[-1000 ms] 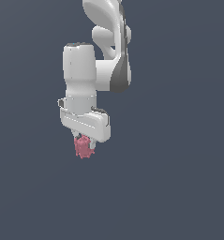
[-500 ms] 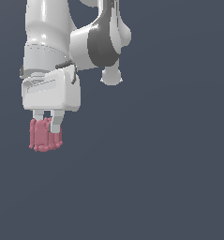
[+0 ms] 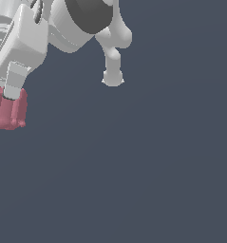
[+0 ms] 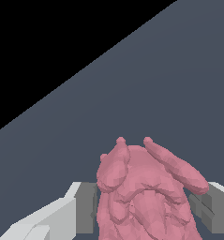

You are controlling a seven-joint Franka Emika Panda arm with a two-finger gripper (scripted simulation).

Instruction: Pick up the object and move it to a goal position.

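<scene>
Wrist view shows the gripper (image 4: pixel 146 211) closed on the object (image 4: pixel 146 197), a knobbly reddish-pink lump wedged between the two grey pads (image 4: pixel 87 206), touching both. At the exterior view's far left edge, the object (image 3: pixel 10 109) hangs just under the white gripper (image 3: pixel 8 92), one finger (image 3: pixel 14 80) overlapping its front, above the plain dark ground (image 3: pixel 134 180).

The white arm (image 3: pixel 81 21) is seen at the upper part of the exterior view's left, partly cut off by the frame edge, with the gripper (image 3: pixel 8 95) pointed downward. The gripper's fingers (image 4: pixel 83 206) are closed on the pink object (image 4: pixel 146 197), which is held between the two pads in the wrist view. In the exterior view, one finger (image 3: pixel 14 81) is seen in front of the object (image 3: pixel 8 110).
</scene>
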